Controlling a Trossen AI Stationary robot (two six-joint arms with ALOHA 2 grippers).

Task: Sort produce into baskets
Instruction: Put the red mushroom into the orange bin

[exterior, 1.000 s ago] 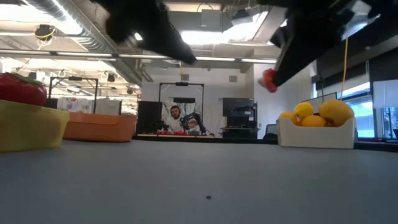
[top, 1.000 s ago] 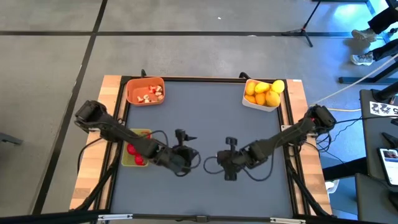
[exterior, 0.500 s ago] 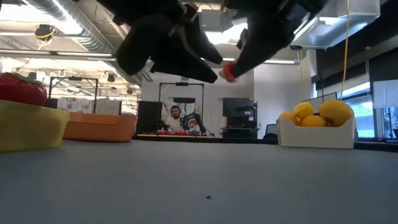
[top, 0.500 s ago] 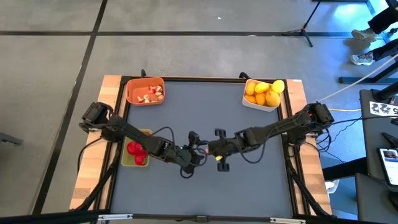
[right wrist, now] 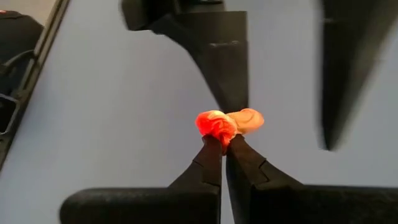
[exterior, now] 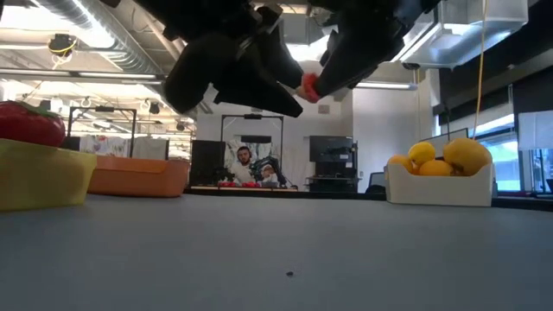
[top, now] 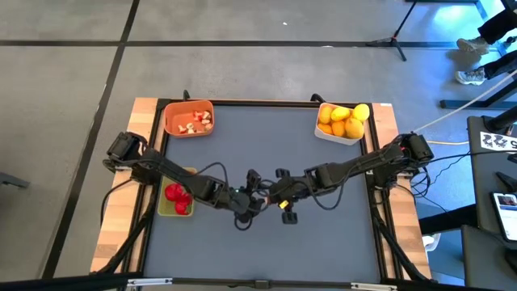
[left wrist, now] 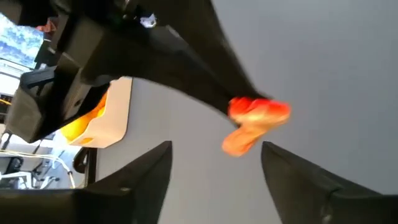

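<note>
The grey tabletop fills the middle of the high view, and both dark arms reach in to meet above its middle. The left arm stretches in from its own side, the right arm from the other, and their tips nearly touch over the centre.

Round the edges sit the three baskets. The white basket stands at the far right corner, piled with yellow and orange citrus. The orange basket is at the far left corner with small pale-and-red bits inside. The yellow-green basket lies on the left side, just under the left arm, holding red tomatoes.

Now the action, well above the surface: the right gripper has its fingers pressed together, pinching a tiny red-and-pale piece right at their tips. From table height that piece hangs high in the air between the two arms.

The left gripper faces it, fingers spread apart, and the piece sits just ahead of the gap between them, not touched by either finger. In the right wrist view one left finger stands directly behind the piece, the other off to the side.
</note>
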